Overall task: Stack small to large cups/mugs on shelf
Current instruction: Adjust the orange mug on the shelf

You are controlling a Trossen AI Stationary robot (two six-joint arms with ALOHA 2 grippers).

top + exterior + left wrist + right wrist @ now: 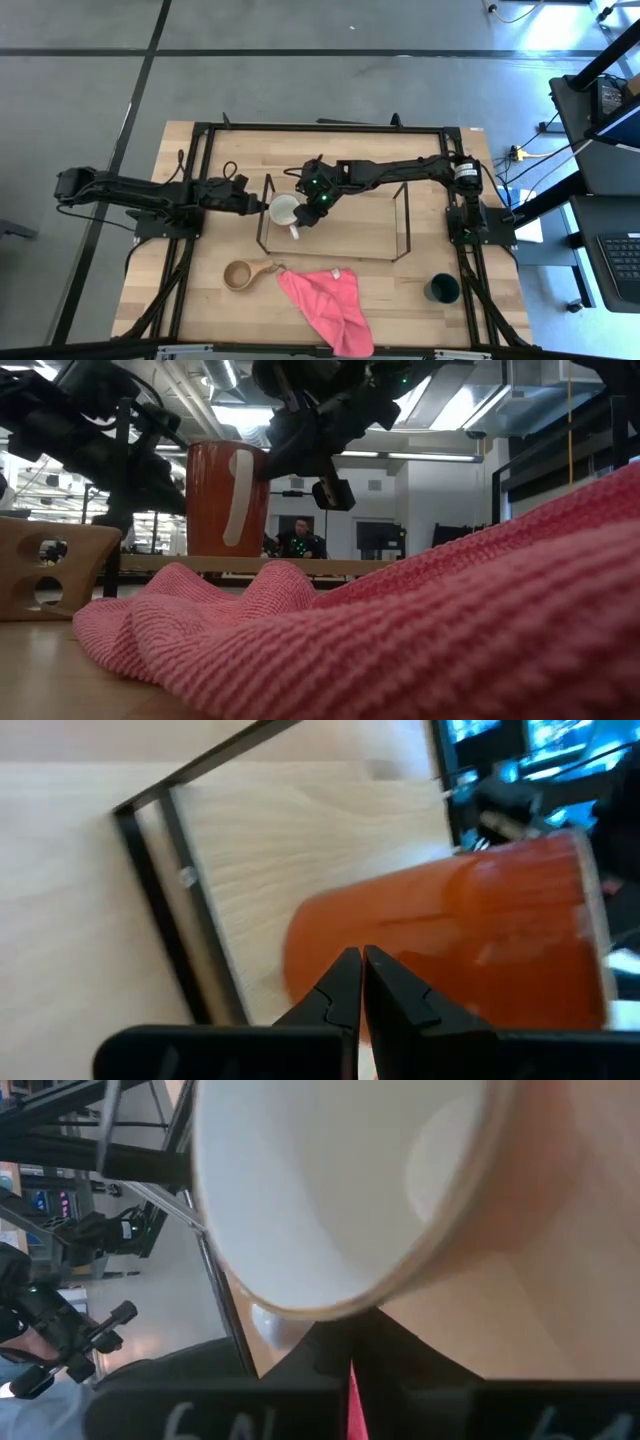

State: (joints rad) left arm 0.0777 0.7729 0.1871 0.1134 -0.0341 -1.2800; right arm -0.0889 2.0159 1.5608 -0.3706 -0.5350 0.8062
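Observation:
The mug (285,210), reddish outside and white inside, stands upright at the left end of the black rod shelf (400,222), its white handle (238,495) toward the near edge. My right gripper (312,207) is shut at its outer wall on the right. My left gripper (262,206) is shut at the mug's left side, and its tips (361,958) point at the reddish wall (450,940). The tan wooden cup (240,275) stands near the front left. The dark green cup (442,290) stands at the front right. My left gripper's shut fingertips stand level at the mug's outer wall (335,925), coming from the table's left; I cannot tell whether they touch it. My right gripper is shut at the mug's outer wall on the side toward the table's right. The fingers slant down from above. The rim hides their tips. The mug stays upright.
A pink cloth (325,300) lies crumpled at the front, between the two loose cups, and fills the foreground of the low view (420,620). The rest of the shelf (350,225) is bare to the right of the mug. A large black frame (330,128) edges the table.

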